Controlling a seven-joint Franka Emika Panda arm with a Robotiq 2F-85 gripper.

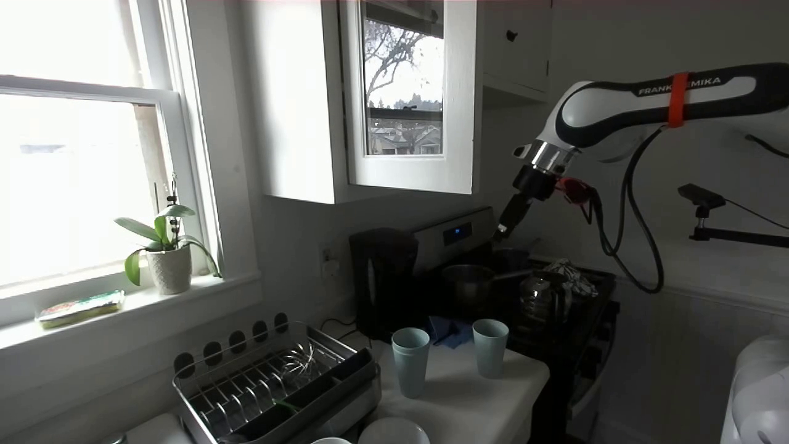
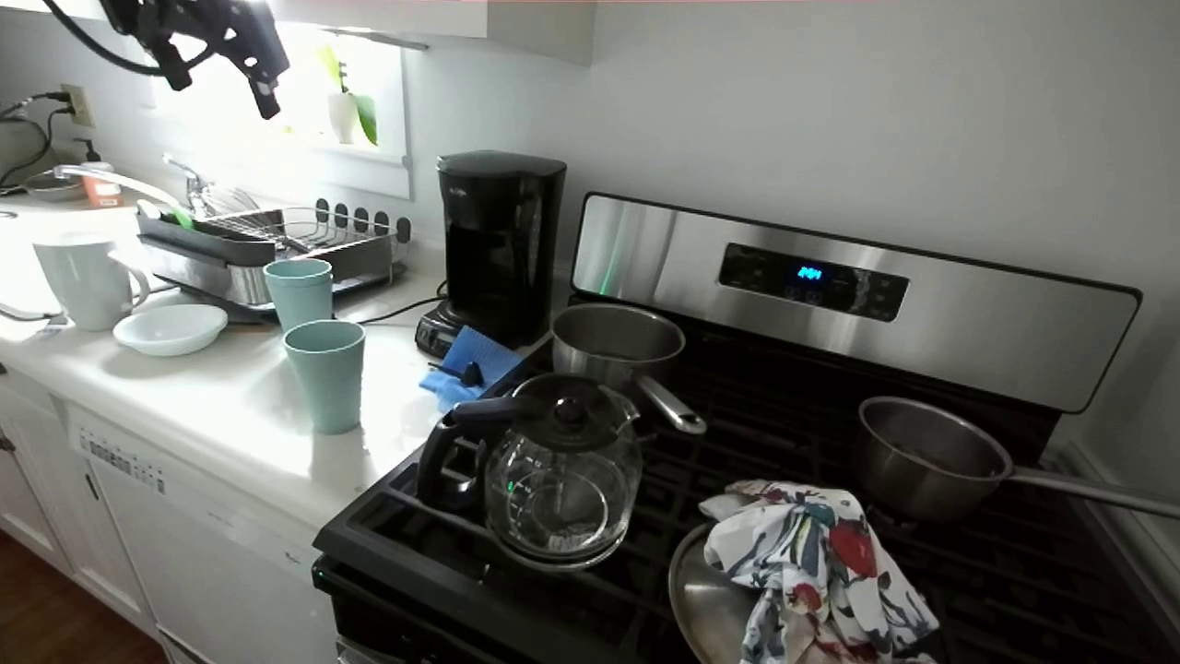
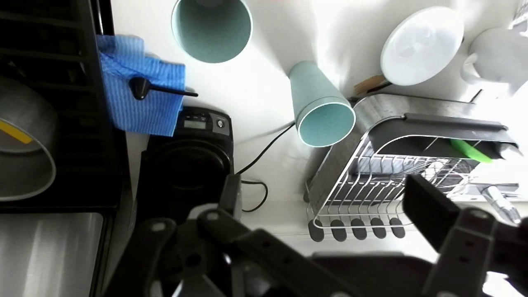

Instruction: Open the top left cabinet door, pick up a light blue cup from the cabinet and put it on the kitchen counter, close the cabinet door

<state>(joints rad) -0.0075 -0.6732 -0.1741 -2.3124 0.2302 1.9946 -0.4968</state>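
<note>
In an exterior view the gripper (image 1: 500, 234) points down and left, its jaws spread wide and holding nothing (in the wrist view the rack (image 3: 332, 173) shows through the gap between them). The door (image 1: 411, 98) lies to its left and higher there, apart from it; which of the two is nearer cannot be told. The door stands swung out from the cabinet (image 1: 299, 105), long axis vertical, apparently hinged at left, so that its free edge points right, to the gripper's side; its top is out of view. The cup (image 1: 490, 353), taken to be the paler of two, stands upright on the counter (image 1: 456, 407), nearer the stove (image 2: 673, 244), mouth up, long axis vertical. The second cup (image 1: 411, 367) stands to its left, just beside the rack. Closing appears to be the step that remains; the next move likely calls for bringing the gripper leftward and up to that free edge, then pushing the door toward the cabinet.
</note>
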